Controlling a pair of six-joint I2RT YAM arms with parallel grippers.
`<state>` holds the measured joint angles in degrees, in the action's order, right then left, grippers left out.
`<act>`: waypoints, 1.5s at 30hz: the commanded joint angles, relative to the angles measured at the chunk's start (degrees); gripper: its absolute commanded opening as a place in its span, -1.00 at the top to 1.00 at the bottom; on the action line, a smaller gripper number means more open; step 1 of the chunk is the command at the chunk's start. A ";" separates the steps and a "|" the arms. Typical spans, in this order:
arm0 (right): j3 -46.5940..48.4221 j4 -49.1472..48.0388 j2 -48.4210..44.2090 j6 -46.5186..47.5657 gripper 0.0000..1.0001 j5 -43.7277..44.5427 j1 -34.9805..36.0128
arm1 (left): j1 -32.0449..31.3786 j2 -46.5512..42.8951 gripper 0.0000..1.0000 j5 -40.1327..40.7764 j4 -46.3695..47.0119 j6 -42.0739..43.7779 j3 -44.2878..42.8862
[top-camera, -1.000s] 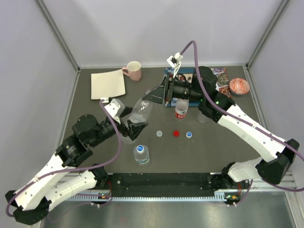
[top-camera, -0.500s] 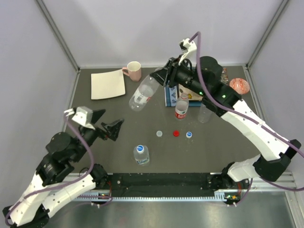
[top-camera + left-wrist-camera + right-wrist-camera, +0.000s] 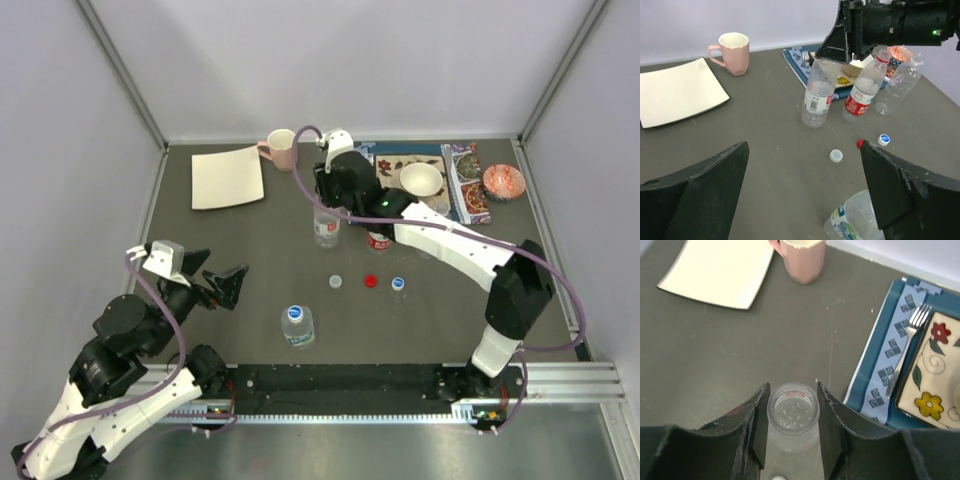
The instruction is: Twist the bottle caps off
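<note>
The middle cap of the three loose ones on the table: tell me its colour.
Red. The middle cap shows best in the top external view.

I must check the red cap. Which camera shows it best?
The top camera: the red cap lies in full view. The left wrist camera shows only its edge; the right wrist camera, nothing.

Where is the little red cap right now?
In the top view, the red cap lies on the table near the middle. It sits between the whitish cap on its left and a blue cap on its right.
</note>
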<state>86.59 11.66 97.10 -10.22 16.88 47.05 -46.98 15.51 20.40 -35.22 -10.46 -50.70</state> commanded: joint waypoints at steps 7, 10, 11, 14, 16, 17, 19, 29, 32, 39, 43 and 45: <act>-6.51 -11.04 1.43 2.92 1.00 8.16 1.82 | 0.05 -1.18 -0.98 -0.89 0.94 -2.20 2.71; -8.45 -11.22 1.60 2.31 1.00 8.16 1.99 | 0.05 -0.92 -0.98 -1.07 1.29 -2.37 2.97; -8.63 -11.31 1.60 2.05 1.00 8.16 1.91 | 0.05 -0.83 -0.98 -1.07 1.30 -2.46 2.97; -9.42 -10.96 1.60 1.52 1.00 7.99 2.08 | 0.05 -0.57 -0.98 -1.24 1.47 -2.64 2.97; -9.77 -10.70 1.17 1.08 1.00 8.08 2.08 | 0.05 -0.39 -0.98 -1.33 1.56 -2.81 3.06; -9.94 -10.43 0.99 0.99 0.86 8.16 2.17 | 0.05 -0.30 -0.98 -1.33 1.65 -2.90 3.15; -10.12 -10.17 0.55 0.73 0.66 8.25 2.26 | 0.05 -0.22 -0.98 -1.42 1.82 -3.08 3.50; -8.89 -8.32 -0.60 0.38 0.00 7.99 2.43 | 0.14 -0.13 -0.98 -1.86 2.44 -3.34 3.94; -8.28 -7.62 -0.68 0.20 -0.11 7.64 2.52 | 0.05 -0.04 -0.98 -1.86 2.44 -3.25 3.85; -7.92 -6.92 -1.12 0.11 -0.40 7.64 2.87 | 0.05 -0.48 -0.98 -1.95 2.44 -3.08 3.85; -7.49 -6.56 -1.39 0.11 -0.43 7.37 2.87 | 0.14 -0.57 -0.98 -2.12 2.44 -3.08 3.94; -7.22 -6.21 -1.39 0.02 -0.43 6.93 2.96 | 0.05 -0.57 -0.98 -2.56 2.61 -3.16 4.11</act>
<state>77.30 5.43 98.63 -9.63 24.23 49.04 -46.98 15.03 18.85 -35.99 -13.43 -46.85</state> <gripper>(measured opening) 0.714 0.990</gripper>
